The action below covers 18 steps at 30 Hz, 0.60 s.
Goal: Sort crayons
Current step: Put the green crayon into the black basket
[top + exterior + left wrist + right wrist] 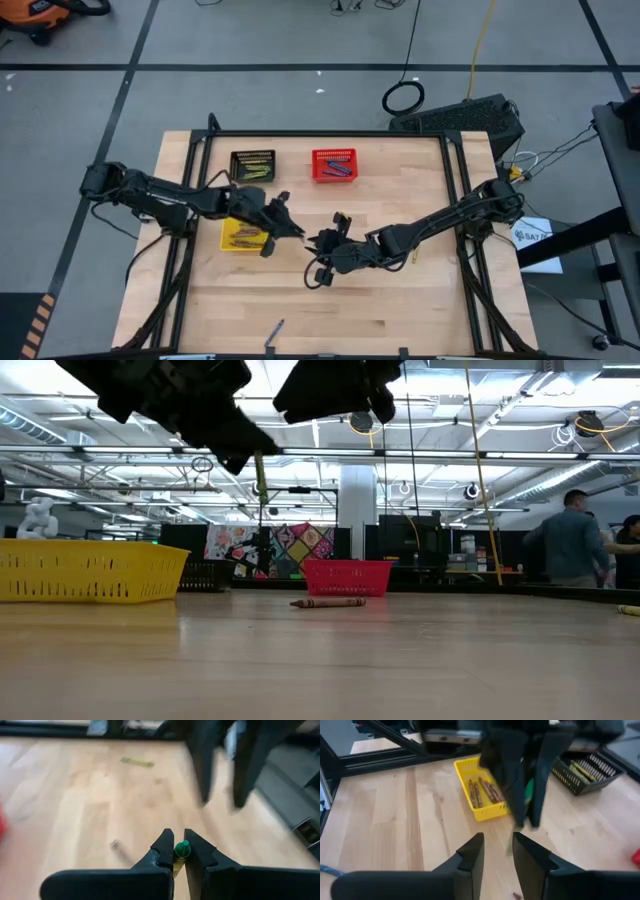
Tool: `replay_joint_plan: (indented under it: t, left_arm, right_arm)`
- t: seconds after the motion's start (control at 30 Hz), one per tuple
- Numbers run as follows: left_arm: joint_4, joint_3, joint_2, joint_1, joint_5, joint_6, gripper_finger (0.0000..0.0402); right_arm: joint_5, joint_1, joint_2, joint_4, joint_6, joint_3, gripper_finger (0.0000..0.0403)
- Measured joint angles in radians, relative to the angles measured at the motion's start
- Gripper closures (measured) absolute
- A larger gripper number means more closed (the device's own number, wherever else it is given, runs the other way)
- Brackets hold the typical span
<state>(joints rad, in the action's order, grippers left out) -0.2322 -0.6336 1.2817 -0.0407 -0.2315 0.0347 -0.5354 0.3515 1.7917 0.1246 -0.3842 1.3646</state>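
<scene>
Crayons I can count only in part: from above, my left gripper (283, 228) hangs over the yellow basket's (228, 236) right edge, covering some of the brown ones (482, 791) that my right wrist view shows lying inside, while its own wrist camera shows its fingers (162, 852) pinched on a yellow-green crayon (181, 851) that the overhead view cannot resolve. Further right, my right gripper (322, 244) is mid-table, jaws parted and empty, with yellow-green sticks in the black basket (252, 165), blue in the red basket (333, 164), and one brown crayon (328, 602) alone on the table (420, 310) in the low view.
</scene>
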Motion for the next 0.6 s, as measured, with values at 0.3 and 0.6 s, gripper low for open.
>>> replay_joint_plan:
  t: [0.3, 0.6]
  left_arm:
    - [0.301, 0.0, -0.118, 0.162, 0.004, -0.112, 0.0388]
    - [0.519, -0.036, -0.205, 0.354, 0.149, -0.278, 0.0388]
  right_arm:
    - [0.008, 0.003, 0.0, 0.026, -0.052, 0.0, 0.0308]
    - [0.011, 0.003, 0.001, 0.03, -0.05, 0.0, 0.0308]
